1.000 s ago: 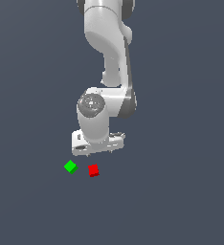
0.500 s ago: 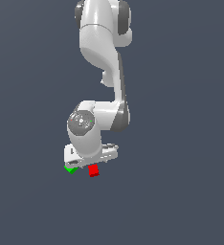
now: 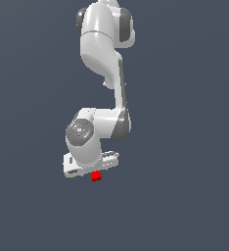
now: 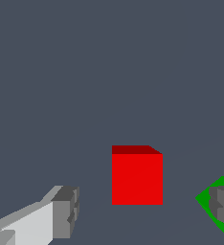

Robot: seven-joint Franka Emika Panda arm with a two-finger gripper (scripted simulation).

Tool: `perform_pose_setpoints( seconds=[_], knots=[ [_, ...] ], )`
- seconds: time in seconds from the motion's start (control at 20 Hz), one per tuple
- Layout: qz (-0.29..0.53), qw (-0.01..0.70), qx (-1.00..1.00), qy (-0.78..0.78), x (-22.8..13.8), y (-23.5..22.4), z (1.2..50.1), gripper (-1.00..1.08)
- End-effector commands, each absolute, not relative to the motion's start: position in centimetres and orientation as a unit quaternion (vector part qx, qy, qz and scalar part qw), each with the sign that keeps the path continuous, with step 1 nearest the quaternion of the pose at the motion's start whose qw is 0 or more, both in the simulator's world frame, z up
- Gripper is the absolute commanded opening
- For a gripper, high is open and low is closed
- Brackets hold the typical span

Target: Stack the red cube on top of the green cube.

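Note:
The red cube lies on the dark floor and shows between my two open fingers in the wrist view. The green cube lies close beside it, partly hidden behind one dark fingertip. The other fingertip is on the far side of the red cube. My gripper is open and holds nothing. In the exterior view the gripper hangs low just over the cubes. The red cube peeks out below the hand. Only a speck of the green cube shows.
The white arm rises above the hand in the exterior view. The dark grey floor surrounds the cubes, with no other objects in view.
The gripper has come down towards the cubes and shifted to the exterior view's left. Its hand now covers most of the green cube. The cubes have not moved.

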State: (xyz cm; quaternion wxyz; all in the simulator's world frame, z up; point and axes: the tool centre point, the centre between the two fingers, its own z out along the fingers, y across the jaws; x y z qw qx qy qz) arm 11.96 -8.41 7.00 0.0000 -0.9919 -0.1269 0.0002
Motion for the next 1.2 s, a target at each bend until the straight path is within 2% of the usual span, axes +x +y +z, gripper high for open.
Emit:
perform_pose_setpoints(
  seconds=[0.0, 0.25, 0.7, 1.0, 1.05, 1.15],
  knots=[
    [0.0, 0.0, -0.992, -0.127, 12.1, -8.4, 7.0, 1.0],
    [0.0, 0.0, -0.992, -0.127, 12.0, -8.4, 6.4, 1.0],
    [0.0, 0.0, -0.992, -0.128, 11.9, -8.4, 2.2, 1.0],
    [0.0, 0.0, -0.992, -0.128, 12.1, -8.4, 2.0, 1.0],
    [0.0, 0.0, -0.992, -0.128, 12.1, -8.4, 2.0, -1.0],
    [0.0, 0.0, -0.992, -0.128, 12.1, -8.4, 2.0, -1.0]
  ],
)
